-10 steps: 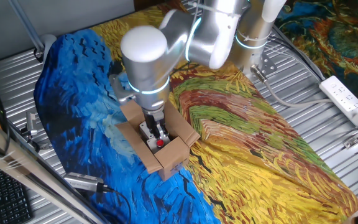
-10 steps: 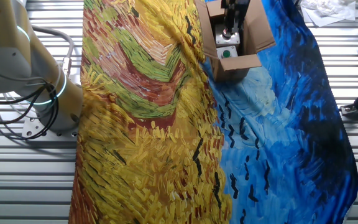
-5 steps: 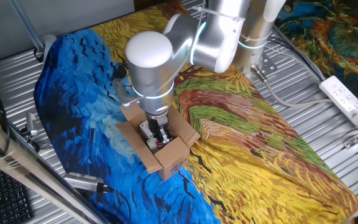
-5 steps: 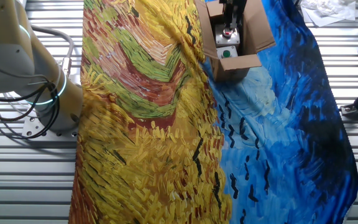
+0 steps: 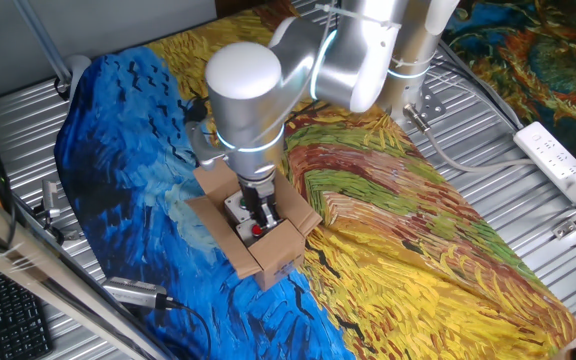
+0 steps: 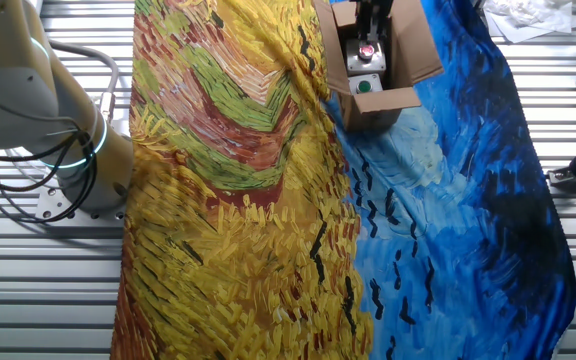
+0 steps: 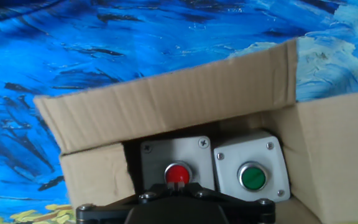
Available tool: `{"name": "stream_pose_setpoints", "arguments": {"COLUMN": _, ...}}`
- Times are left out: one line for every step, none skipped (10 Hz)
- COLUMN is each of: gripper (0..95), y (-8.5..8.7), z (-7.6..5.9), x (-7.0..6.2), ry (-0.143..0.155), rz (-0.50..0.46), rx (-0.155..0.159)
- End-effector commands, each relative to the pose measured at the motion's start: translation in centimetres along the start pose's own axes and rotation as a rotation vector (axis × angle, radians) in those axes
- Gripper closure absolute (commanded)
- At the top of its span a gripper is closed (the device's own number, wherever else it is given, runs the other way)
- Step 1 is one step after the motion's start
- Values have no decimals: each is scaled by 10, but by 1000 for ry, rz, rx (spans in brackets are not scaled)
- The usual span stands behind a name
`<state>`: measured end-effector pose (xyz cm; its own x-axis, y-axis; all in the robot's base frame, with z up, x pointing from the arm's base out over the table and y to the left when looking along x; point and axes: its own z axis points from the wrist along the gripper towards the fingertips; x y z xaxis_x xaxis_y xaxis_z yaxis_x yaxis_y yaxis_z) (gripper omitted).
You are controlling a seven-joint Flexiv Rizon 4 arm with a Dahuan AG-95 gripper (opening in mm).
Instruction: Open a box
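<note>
painted cloth [image 5: 418, 240] is being used as the table cover; the box [image 5: 258, 225] is being kept on its blue part, flaps spread, directly beneath the gripper [image 5: 256, 212]; the fingers are closed.

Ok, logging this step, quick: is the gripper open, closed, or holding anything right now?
Gripper: down inside the open box, above the red button; its jaws are closed.
</note>
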<state>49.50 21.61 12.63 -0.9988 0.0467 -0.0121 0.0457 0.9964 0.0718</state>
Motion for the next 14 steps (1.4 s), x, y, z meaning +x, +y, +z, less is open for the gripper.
{"name": "stream_pose_setpoints", "arguments": {"gripper": 950, "y": 1, "z": 3, "x": 3, "ry": -10, "rz": 1, "rx": -3}}
{"name": "stream_pose_setpoints", "arguments": {"gripper": 950, "y": 3, "z": 4, "x": 6, "ry": -17, "rz": 4, "rx": -8}}
{"name": "stream_pose_setpoints", "arguments": {"gripper": 950, "y": 5, "z": 4, "x": 7, "ry": -17, "rz": 6, "rx": -7}}
{"name": "stream_pose_setpoints", "arguments": {"gripper": 950, "y": 7, "z": 4, "x": 8, "ry": -17, "rz": 10, "rx": -8}}
{"name": "stream_pose_setpoints", "arguments": {"gripper": 950, "y": 9, "z": 5, "x": 9, "ry": -19, "rz": 12, "rx": -9}}
{"name": "stream_pose_setpoints", "arguments": {"gripper": 950, "y": 10, "z": 5, "x": 9, "ry": -21, "rz": 12, "rx": -10}}
{"name": "stream_pose_setpoints", "arguments": {"gripper": 950, "y": 12, "z": 6, "x": 9, "ry": -24, "rz": 11, "rx": -11}}
{"name": "stream_pose_setpoints", "arguments": {"gripper": 950, "y": 14, "z": 7, "x": 9, "ry": -27, "rz": 12, "rx": -12}}
{"name": "stream_pose_setpoints", "arguments": {"gripper": 950, "y": 15, "z": 7, "x": 9, "ry": -30, "rz": 12, "rx": -12}}
{"name": "stream_pose_setpoints", "arguments": {"gripper": 950, "y": 16, "z": 7, "x": 9, "ry": -30, "rz": 14, "rx": -13}}
{"name": "stream_pose_setpoints", "arguments": {"gripper": 950, "y": 17, "z": 7, "x": 10, "ry": -32, "rz": 16, "rx": -14}}
{"name": "stream_pose_setpoints", "arguments": {"gripper": 950, "y": 19, "z": 5, "x": 11, "ry": -35, "rz": 20, "rx": -19}}
{"name": "stream_pose_setpoints", "arguments": {"gripper": 950, "y": 19, "z": 5, "x": 11, "ry": -36, "rz": 20, "rx": -20}}
{"name": "stream_pose_setpoints", "arguments": {"gripper": 950, "y": 20, "z": 3, "x": 12, "ry": -39, "rz": 22, "rx": -25}}
